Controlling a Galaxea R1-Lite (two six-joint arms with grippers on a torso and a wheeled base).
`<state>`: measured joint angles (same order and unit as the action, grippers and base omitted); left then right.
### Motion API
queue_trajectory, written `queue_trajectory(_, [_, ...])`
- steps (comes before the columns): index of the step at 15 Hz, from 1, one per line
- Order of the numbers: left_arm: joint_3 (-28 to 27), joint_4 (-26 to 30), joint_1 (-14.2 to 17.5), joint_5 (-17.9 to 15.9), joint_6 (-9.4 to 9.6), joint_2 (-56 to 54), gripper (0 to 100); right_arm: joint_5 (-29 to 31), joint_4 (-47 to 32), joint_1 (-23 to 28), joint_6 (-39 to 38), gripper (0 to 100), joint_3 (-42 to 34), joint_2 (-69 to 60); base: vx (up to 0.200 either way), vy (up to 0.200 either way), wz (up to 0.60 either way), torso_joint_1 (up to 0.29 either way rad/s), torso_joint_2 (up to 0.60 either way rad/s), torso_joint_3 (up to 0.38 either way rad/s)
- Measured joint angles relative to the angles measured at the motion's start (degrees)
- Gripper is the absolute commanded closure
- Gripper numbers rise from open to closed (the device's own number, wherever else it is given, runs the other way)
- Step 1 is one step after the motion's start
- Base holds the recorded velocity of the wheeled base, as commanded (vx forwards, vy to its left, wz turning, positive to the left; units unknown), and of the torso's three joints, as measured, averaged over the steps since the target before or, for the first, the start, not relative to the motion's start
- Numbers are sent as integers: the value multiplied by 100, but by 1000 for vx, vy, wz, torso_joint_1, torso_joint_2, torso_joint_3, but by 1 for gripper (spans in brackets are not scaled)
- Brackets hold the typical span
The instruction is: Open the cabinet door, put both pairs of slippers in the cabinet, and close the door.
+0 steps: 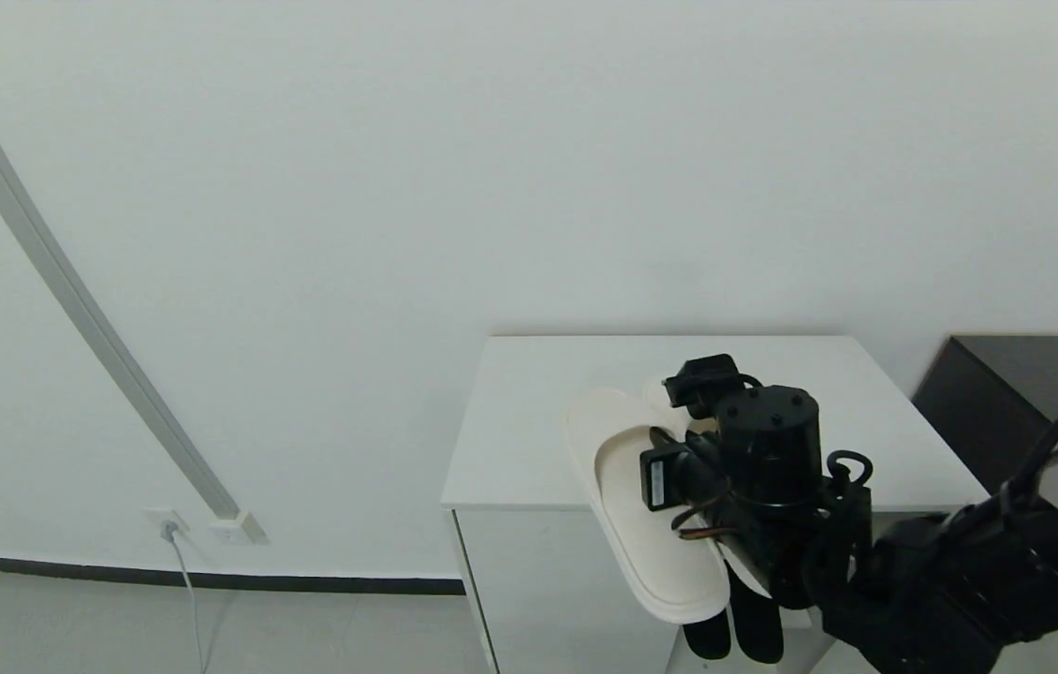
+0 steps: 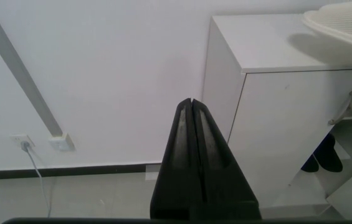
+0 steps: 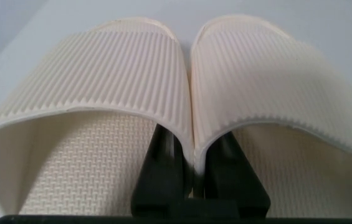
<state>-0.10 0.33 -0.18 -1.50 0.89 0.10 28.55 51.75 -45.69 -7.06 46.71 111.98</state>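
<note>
Slippers, the cream pair point(image 1: 651, 543), hang over the front top edge of the cabinet point(image 1: 529, 440), pinched between my right fingers point(image 3: 163, 168). Black slippers point(image 2: 322, 158) sit inside the cabinet. My left fingers point(image 2: 179, 162) are pressed together, empty, off to the cabinet's side.

a white cabinet point(image 1: 529, 449) stands on the grey floor point(image 1: 70, 618), with its back against the wall point(image 1: 529, 168). over the front part of its flat top there is a pair of cream slippers point(image 1: 627, 487), and their heels stick out past the front edge; whether the soles touch the top, i cannot tell. lower down the front of the cabinet is open on its right part, and a pair of dark slippers point(image 1: 735, 632) rests inside.
</note>
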Motion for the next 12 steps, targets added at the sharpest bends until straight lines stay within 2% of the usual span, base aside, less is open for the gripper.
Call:
queue_trajectory(3, [0, 0, 0, 0, 0, 0, 100, -636, 244, -43, 17, 100, -896, -479, 0, 0, 0, 0, 0, 0])
queue_trajectory(7, [0, 0, 0, 0, 0, 0, 100, -1367, 395, -80, 195, 100, -1657, -967, 0, 0, 0, 0, 0, 0])
queue_trajectory(10, [0, 0, -2, 0, 0, 0, 100, -1872, 846, -89, 703, 100, -2004, -1218, 0, 0, 0, 0, 0, 0])
queue_trajectory(12, [0, 0, -2, 0, 0, 0, 100, -1911, 885, -96, 781, 100, -2061, -1286, 0, 0, 0, 0, 0, 0])
